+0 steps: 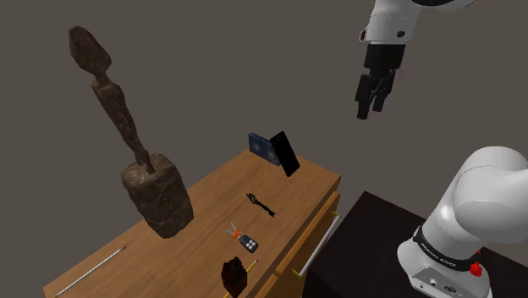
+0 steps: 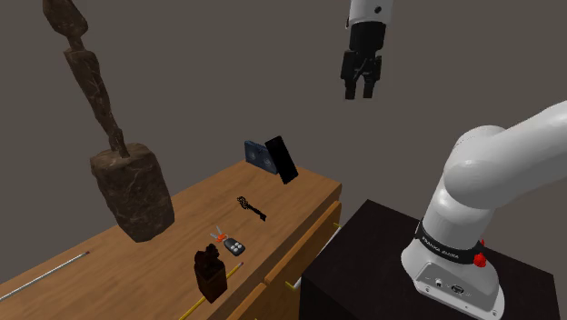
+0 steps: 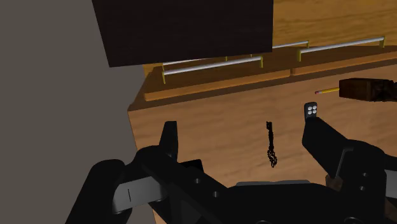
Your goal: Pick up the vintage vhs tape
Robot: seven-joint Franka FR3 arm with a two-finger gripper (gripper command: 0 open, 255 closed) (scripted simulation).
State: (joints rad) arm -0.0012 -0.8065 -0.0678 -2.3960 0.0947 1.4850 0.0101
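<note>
Locate the tool (image 1: 372,103) in the upper right of the shoulder view. It hangs in mid-air with its fingers pointing down, high above the desk (image 1: 211,207) and touching nothing. In the second exterior view the tool (image 2: 361,87) sits in the upper middle of the frame.

Check the wrist view. The two fingers of the tool (image 3: 245,137) stand well apart with nothing clasped between them.

Find the VHS tape (image 1: 286,152) just above the middle of the shoulder view. It is a blue cassette standing on edge at the far end of the desk, and a black slab leans right beside it. The tape lies below the tool and to its left in this frame, well apart from it. In the second exterior view the VHS tape (image 2: 282,159) again lies lower and to the left of the tool.

Note the other items on the desk:
- a small black ornament (image 1: 261,203) near the middle of the desktop
- a key fob (image 1: 249,244) closer to the front edge
- a dark brown block (image 1: 234,275) at the bottom of the frame
- a tall brown sculpture (image 1: 156,199) on the left
</note>
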